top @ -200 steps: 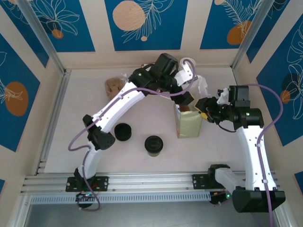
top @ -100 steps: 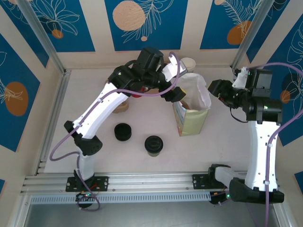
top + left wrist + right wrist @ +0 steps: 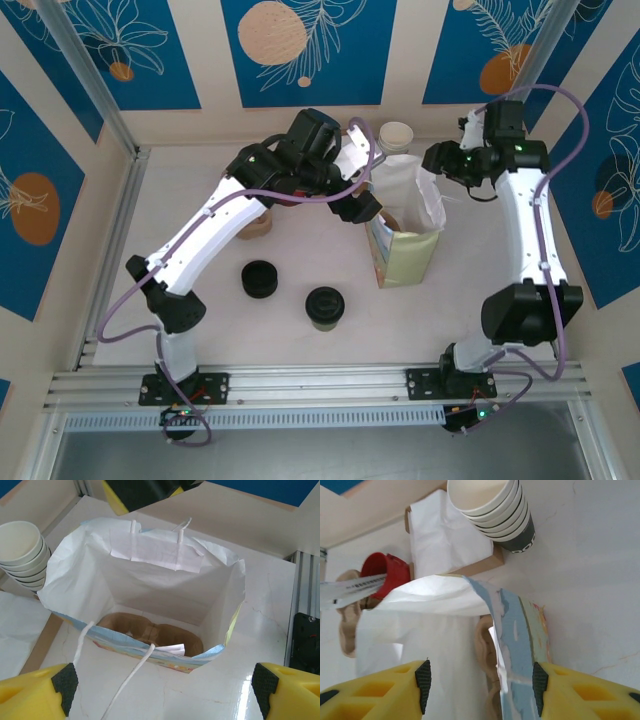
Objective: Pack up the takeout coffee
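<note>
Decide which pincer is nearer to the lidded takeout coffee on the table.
Left. The left pincer hovers at the left rim of the paper bag, beyond the takeout coffee; the right pincer is farther away, at the bag's far right rim.

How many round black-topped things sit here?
2: a low stack of black plastic lids at left; a black-lidded olive-green paper cup right of it. The left arm may hide more.

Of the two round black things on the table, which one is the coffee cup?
The coffee cup is the right one, nearer the bag: olive-green sides under its lid. The lids left of it are all black.
</note>
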Motion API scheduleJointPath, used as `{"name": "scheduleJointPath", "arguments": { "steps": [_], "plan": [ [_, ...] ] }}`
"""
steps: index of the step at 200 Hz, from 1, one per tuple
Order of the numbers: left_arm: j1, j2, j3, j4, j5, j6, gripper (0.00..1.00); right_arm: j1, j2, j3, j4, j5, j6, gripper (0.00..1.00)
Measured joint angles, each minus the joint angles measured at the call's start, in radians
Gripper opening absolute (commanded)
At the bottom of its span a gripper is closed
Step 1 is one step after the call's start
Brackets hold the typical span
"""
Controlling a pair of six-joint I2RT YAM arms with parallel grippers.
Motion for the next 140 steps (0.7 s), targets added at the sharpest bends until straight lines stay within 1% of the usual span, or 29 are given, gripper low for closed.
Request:
{"name": "scheduleJointPath", "arguments": {
  "steps": [46,61,82,102,114,125,140],
  "plan": [
    [0.0,0.0,-0.003,0.0,-0.003,-0.013,0.91,0.031,0.104,0.054,-0.026,0.02,-0.075,0.58],
    [0.0,0.0,-0.003,0.0,-0.005,-0.014,0.91,0.044,0.126,0.055,-0.035,0.029,-0.093,0.56],
    [0.002,0.0,-0.003,0.0,-0.006,-0.014,0.91,0.061,0.144,0.055,-0.048,0.039,-0.109,0.52],
    [0.004,0.0,-0.003,0.0,-0.006,-0.014,0.91,0.072,0.158,0.055,-0.051,0.042,-0.123,0.41],
    [0.004,0.0,-0.003,0.0,-0.006,-0.017,0.91,0.075,0.169,0.056,-0.054,0.043,-0.127,0.31],
    [0.005,0.0,-0.003,0.001,-0.006,-0.017,0.91,0.075,0.18,0.058,-0.055,0.045,-0.121,0.21],
    [0.005,0.0,-0.003,0.001,-0.006,-0.021,0.91,0.075,0.188,0.059,-0.056,0.045,-0.121,0.12]
  ]
}}
